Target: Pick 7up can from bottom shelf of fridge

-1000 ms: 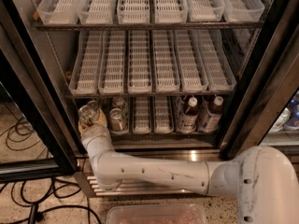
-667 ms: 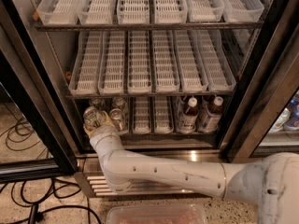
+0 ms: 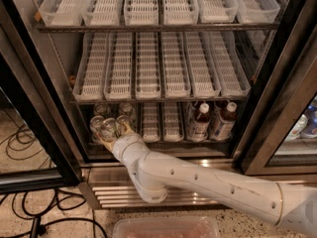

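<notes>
Right, I've got the claw (image 3: 113,134) low in the left corner of the fridge (image 3: 58,58), on the bottom shelf (image 3: 151,122), and it looks closed around the 7up can (image 3: 108,128), a tan finger showing on either side. The can sits at the shelf's front edge, not yet out of the cabinet. Here's my worry: two more cans (image 3: 96,123) stand touching or just beside it, so any sideways swing on the way out could topple them or drag one off the lip. The side of the can looks slick to me, and I can't see how deep the grip is, so a jerk might let it slide. The middle rack (image 3: 148,99) hangs close overhead; lift too early and the can top clips it. The arm (image 3: 198,180) lies just above the ribbed steel base (image 3: 124,192), and the black door frame (image 3: 37,128) is near on the left, so pulling back crooked could snag.
</notes>
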